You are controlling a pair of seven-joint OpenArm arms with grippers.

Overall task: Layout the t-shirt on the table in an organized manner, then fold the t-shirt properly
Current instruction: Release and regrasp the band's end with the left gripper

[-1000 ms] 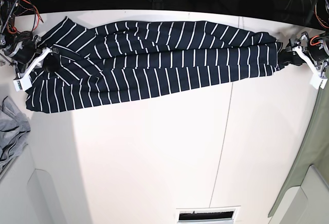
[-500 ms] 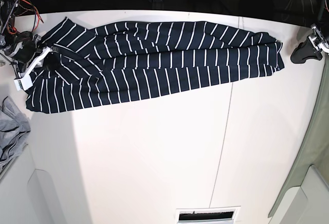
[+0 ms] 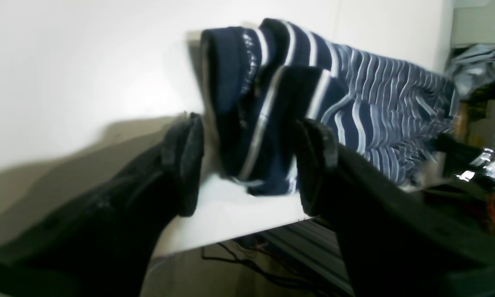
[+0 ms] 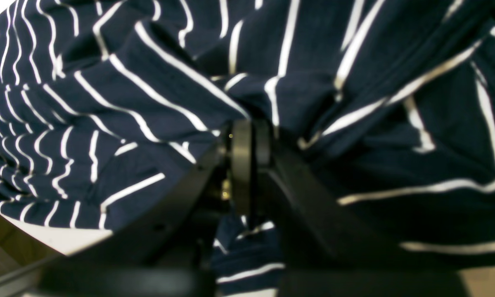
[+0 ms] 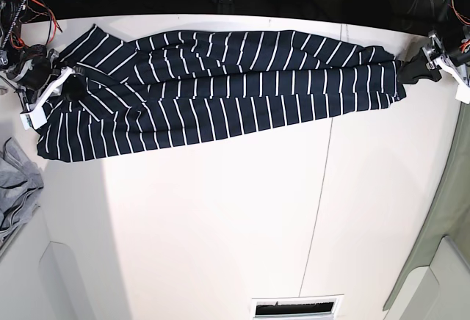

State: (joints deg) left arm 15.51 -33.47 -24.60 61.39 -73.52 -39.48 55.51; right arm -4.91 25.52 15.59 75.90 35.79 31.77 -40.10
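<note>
The t-shirt (image 5: 220, 85) lies stretched in a long rumpled band across the far part of the tabletop (image 5: 242, 224), bunched lengthwise rather than spread flat, with its layers rolled over one another. The right gripper (image 5: 62, 85) has its fingers closed tight on a pinch of striped fabric at one end; from its wrist camera the cloth drapes right over the fingers (image 4: 247, 165). At the other end the left gripper (image 3: 247, 173) stands with its fingers spread wide on either side of the folded corner, none of it clamped. It looks like thin, soft, floppy jersey: light, easy to drag, but prone to sagging and wrinkling wherever it isn't held. I'd judge the best hold to be a single hem corner or a shoulder seam, since a grab at the thick rolled bundle would keep the layers stuck together.
</note>
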